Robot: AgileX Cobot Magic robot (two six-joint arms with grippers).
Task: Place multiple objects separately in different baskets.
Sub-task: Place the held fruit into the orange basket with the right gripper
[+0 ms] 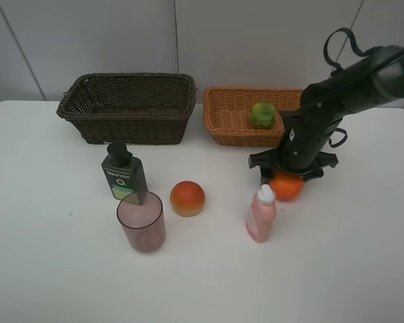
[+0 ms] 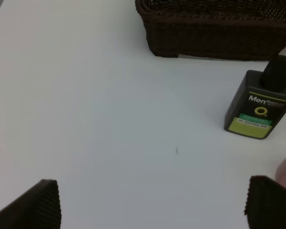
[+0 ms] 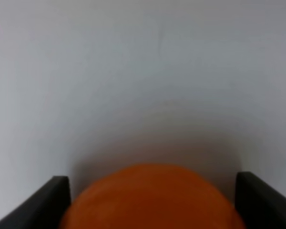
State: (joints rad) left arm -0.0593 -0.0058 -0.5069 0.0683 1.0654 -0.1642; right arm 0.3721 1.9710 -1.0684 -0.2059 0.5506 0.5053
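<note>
We see the right claw (image 1: pixel 287 175) lowered over the orange tangerine (image 1: pixel 286 188), which is a little right of the desk's (image 1: pixel 47 269) middle. In the right wrist view its two dark fingers (image 3: pixel 55 202) sit against either side of the fruit, so this claw is gripping the tangerine. We cannot tell whether the fruit rests on the desk or is just clear of it. The left claw (image 2: pixel 155 202) shows only in its own wrist view, with its jaws spread wide over bare desk on the left part of the surface. Along the desk's far edge we find the dark brown wicker basket (image 1: pixel 128 129) left of the middle. The shallower light orange-tan basket (image 1: pixel 239 138) stands just beside it, right of the middle, and the green oval fruit (image 1: pixel 262 114) lies inside it. The dark green pump bottle (image 1: pixel 123 176) stands upright in front of the dark basket. The translucent mauve cup (image 1: pixel 141 222) stands upright just nearer to the front edge, and its rim overlaps the bottle's base in the high view, so we cannot tell whether they touch. The red-orange round fruit (image 1: pixel 187 198) sits near the desk's middle, just to the right of the cup. The pink bottle with white cap (image 1: pixel 261 215) stands upright just beside the tangerine, on the side toward the front edge.
</note>
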